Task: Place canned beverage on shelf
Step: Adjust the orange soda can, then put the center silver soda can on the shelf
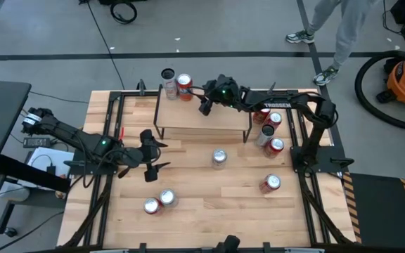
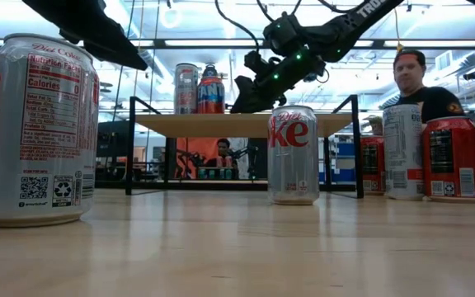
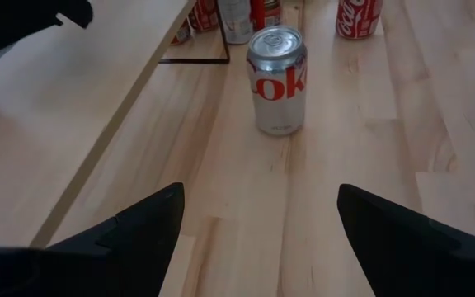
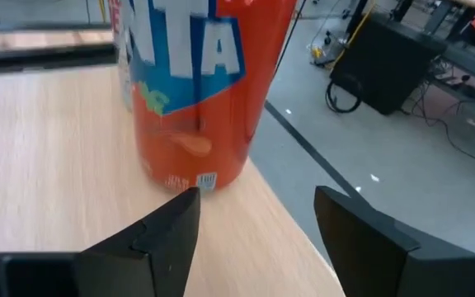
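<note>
Right end effector (image 4: 254, 219) open beside orange can (image 4: 200, 91) on shelf (image 4: 56, 165), wrist view only

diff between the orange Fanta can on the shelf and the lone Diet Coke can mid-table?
The Fanta can is orange with a blue logo; the Diet Coke can is silver with red lettering. The Fanta can stands on the shelf at its far corner, beside a silver can; the Diet Coke can stands alone on the tabletop in front of the shelf. Both are upright, and neither is held.
</note>
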{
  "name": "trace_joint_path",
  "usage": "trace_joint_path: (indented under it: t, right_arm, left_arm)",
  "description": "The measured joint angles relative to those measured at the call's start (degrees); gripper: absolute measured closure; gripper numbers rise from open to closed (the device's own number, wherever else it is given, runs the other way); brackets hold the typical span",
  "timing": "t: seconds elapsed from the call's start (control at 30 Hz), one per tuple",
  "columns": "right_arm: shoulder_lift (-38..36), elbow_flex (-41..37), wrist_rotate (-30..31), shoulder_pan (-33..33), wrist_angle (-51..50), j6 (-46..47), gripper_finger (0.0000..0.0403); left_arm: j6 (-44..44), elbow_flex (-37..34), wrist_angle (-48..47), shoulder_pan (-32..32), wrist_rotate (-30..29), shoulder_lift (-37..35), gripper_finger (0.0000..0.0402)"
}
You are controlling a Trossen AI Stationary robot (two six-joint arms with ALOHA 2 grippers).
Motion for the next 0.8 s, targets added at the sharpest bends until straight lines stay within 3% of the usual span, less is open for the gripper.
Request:
trace_joint_path:
  t: [0.17,0.53,0.8]
  right_arm:
    - [-2.71,0.00,0.68,3.21,-5.95,-0.02,0.0155]
    - [-5.12,0.02,2.08,18.28,-13.83,-1.52,0.0149]
    - [-5.12,0.02,7.18,28.02,-20.78,1.21,0.0101]
  left_arm:
    - [-0.28,0.01,-0.67,0.00,0.26,0.00,0.0072]
    - [-0.70,0.01,-0.71,1.22,0.14,0.00,0.0072]
    - [-1.26,0.01,0.68,0.25,0.19,0.00,0.0072]
